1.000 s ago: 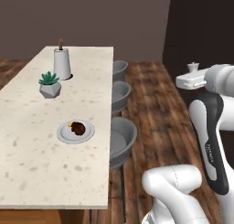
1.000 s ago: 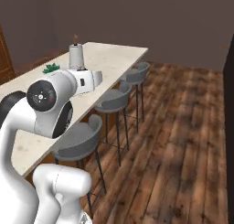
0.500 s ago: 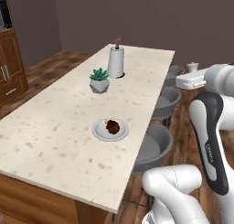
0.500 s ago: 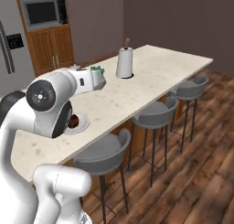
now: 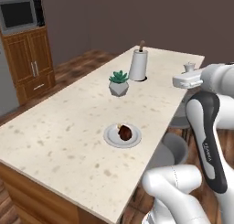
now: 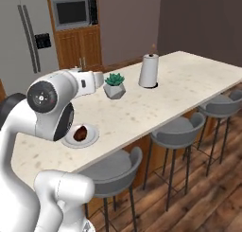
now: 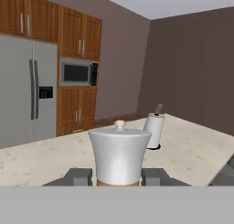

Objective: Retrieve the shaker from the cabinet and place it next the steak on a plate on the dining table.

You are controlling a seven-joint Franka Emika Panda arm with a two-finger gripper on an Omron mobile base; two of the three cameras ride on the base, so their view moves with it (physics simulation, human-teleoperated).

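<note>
My gripper (image 7: 118, 177) is shut on the shaker (image 7: 119, 155), which has a pale knobbed cap and a tan-brown base and stands upright between the fingers (image 7: 77, 176). In the left base view the gripper (image 5: 188, 73) holds the shaker (image 5: 188, 66) in the air over the right edge of the dining table (image 5: 64, 127), right of and beyond the plate (image 5: 109, 139). The dark steak (image 5: 124, 132) lies on that plate. From the right side, the plate (image 6: 93, 136) and steak (image 6: 80, 131) sit near the arm. The cabinet is in view.
A white paper-towel cylinder (image 5: 138, 65) and a small potted plant (image 5: 119, 82) stand further along the table. Grey stools (image 6: 182, 129) line its right side. A tall wooden unit with a microwave (image 5: 20, 15) and a fridge (image 6: 23, 37) stand beyond.
Both base views have swung round, so the camera has moved: the table now lies closer and the microwave unit has come into view. The grip on the shaker is unchanged.
</note>
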